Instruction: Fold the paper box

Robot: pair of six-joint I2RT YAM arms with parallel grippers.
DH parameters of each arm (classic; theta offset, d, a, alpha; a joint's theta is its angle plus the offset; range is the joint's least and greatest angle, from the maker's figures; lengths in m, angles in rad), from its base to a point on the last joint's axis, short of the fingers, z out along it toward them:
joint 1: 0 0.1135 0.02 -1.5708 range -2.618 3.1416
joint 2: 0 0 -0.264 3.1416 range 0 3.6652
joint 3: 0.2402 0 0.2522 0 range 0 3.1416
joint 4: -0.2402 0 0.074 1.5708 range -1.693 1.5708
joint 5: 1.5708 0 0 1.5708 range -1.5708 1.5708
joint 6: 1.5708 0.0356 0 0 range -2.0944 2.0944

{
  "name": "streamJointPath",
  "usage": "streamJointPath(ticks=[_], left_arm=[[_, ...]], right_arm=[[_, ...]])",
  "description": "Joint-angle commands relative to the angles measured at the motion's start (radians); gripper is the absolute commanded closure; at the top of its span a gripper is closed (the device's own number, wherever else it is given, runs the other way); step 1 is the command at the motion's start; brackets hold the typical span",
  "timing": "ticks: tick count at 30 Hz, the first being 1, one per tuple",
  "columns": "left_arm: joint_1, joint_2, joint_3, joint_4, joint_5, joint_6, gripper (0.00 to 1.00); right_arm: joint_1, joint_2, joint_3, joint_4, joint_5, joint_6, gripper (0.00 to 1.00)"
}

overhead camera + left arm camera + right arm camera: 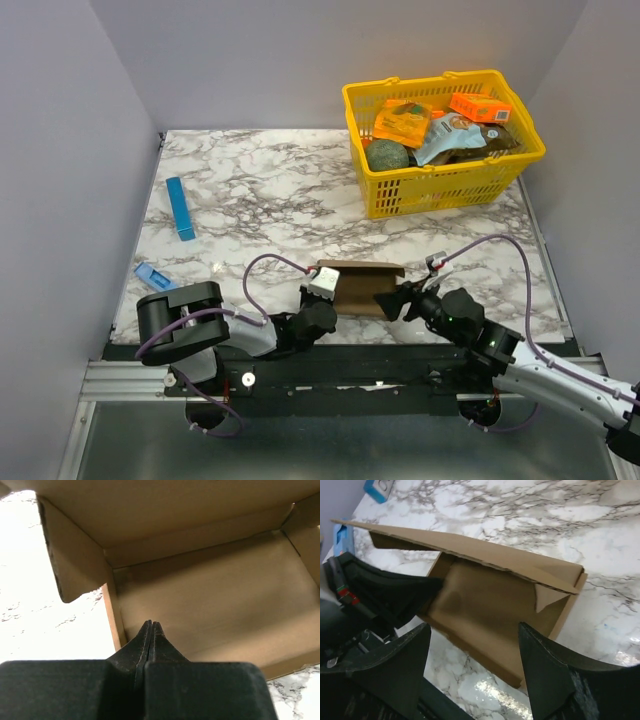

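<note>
- Carrying everything, the marble surface [260,190] is the largest thing in the top view; the arms sit at its 6 o'clock edge.
- The yellow basket [372,205] stands at 1 o'clock, well apart from the work, with orange printed boxes [480,106] and other goods inside.
- The paper box [365,285] lies at 6 o'clock, just beyond the two arm bases. It is part-formed: floor flat on the surface, side walls raised, interior open.
- Its long lid panel [470,547] runs along the 12 o'clock side and leans over the cavity without covering it.
- The right hand [474,630] stands open at the box's 3 o'clock end, fingers spread wide above the near wall and gripping nothing.
- The left hand [151,626] is closed, fingertips pressed together with nothing visible between them. It pokes into the box from the 9 o'clock end, apparently steadying it.
- An end flap [75,560] at 9 o'clock hangs outward, and a small corner tab [547,597] at 3 o'clock lies folded inward.
- The blue strip [181,208] lies at 10 o'clock, untouched.
- Judged step: the walls are up and closing is in hand, roughly past the midpoint.
- The next move probably calls for the right hand to take the lid panel or the 3 o'clock end and press it along its crease, while the left hand pins the box against sliding.
</note>
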Motion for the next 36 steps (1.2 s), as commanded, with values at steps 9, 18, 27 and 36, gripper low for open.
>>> streamJointPath(ticks=[9,18,27,36], left_arm=[[-0.007,-0.08,-0.037,0.016,-0.055,-0.005,1.0],[-0.007,-0.229,-0.14,0.095,-0.046,0.049,0.69],[-0.007,-0.447,-0.308,0.118,0.055,0.104,0.18],[0.005,-1.08,-0.246,-0.308,0.238,0.12,0.1]], right_arm=[[0.007,-0.009,0.224,-0.156,-0.433,-0.154,0.22],[0.008,0.181,0.543,-0.222,-0.25,-0.151,0.21],[0.004,0.487,0.713,-0.213,0.01,-0.105,0.16],[-0.003,0.599,0.622,-0.13,0.134,-0.046,0.19]])
